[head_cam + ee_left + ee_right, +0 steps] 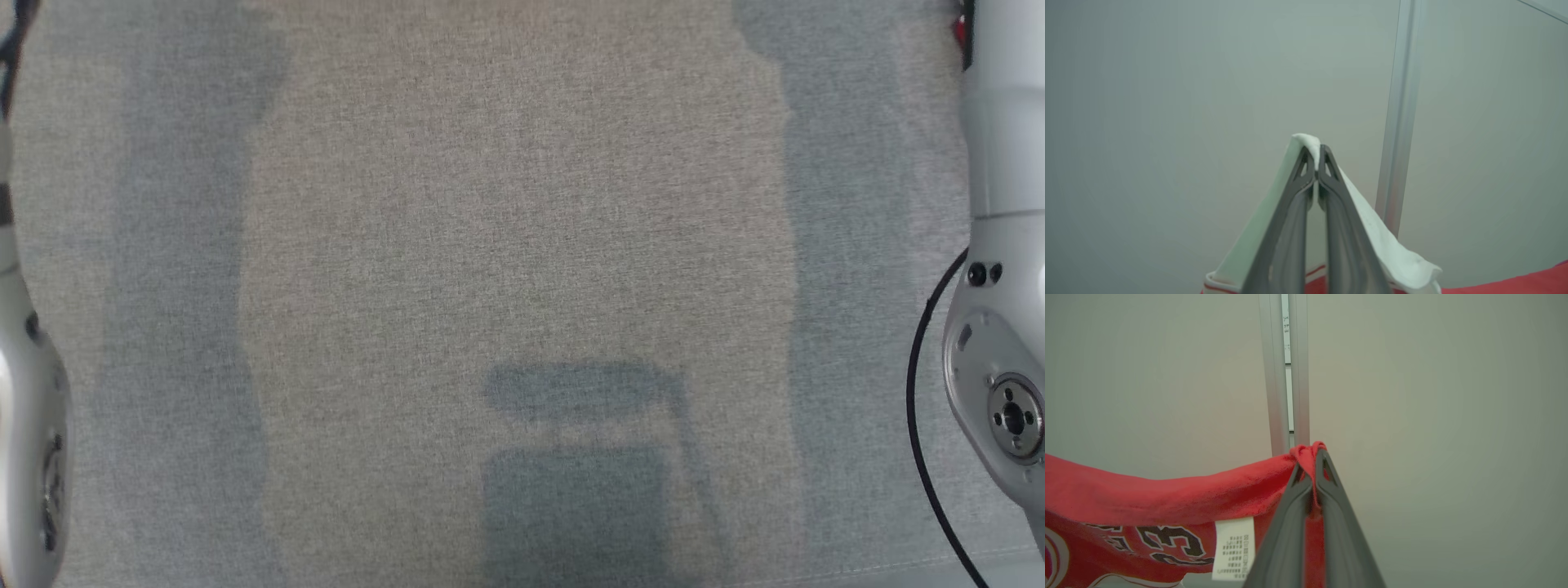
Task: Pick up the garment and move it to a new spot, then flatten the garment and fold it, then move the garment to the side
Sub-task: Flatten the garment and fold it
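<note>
Pinching one garment [1147, 494] between them, both grippers are clamped on cloth: the right gripper [1314, 465] on a bunched red edge, the left gripper [1316, 163] on a white corner. From the right fingers the red edge runs lengthwise to that view's left, sagging. One white label [1233, 547] has print too small to read, beside black white-outlined numerals [1167, 541], seemingly 3s; behind stand two aluminium posts [1284, 375] and a pale wall [1433, 396].
</note>
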Controlling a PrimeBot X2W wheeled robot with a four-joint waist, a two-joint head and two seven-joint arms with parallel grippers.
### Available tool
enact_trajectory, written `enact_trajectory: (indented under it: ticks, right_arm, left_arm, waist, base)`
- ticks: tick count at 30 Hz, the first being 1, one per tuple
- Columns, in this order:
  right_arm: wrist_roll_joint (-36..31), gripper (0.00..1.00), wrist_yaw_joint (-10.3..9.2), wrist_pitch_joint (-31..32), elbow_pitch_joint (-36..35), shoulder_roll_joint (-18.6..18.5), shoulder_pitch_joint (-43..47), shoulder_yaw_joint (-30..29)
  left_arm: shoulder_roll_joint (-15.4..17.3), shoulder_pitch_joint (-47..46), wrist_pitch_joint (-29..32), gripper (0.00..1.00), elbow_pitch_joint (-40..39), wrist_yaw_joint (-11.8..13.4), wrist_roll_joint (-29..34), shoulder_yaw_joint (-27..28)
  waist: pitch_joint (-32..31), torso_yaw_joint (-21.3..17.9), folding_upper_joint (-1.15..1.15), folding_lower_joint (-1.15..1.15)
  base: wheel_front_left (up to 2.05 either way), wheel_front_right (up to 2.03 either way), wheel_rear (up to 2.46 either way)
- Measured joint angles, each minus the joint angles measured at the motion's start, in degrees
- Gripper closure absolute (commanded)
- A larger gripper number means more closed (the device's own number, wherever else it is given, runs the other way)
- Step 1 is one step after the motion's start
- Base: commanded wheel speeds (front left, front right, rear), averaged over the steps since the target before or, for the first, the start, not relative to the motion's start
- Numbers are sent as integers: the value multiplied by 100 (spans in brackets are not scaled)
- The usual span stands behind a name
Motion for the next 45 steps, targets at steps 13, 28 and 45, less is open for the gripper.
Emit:
enact_trajectory:
  ticks: [13, 28, 45]
  right_arm:
    - [1735, 100, 0, -90, 632, 38, 983, 704]
    - [3327, 100, -1, 613, -693, -355, 2828, 1335]
    - [3810, 100, -1, 727, -2425, -435, 6475, 989]
  left_arm:
    - [266, 2137, -69, 100, -1492, -144, -805, 178]
    - [749, 4960, 186, 100, -3701, 41, -1479, 308]
    - [422, 8569, -36, 100, -4186, 147, -1241, -137]
  waist:
    - [762, 180, 0, -1]
    - [48, 143, 0, -2]
    - [-1517, 391, 0, -2]
  base:
    - [0, 0, 0]
    - [0, 0, 0]
    - [0, 0, 0]
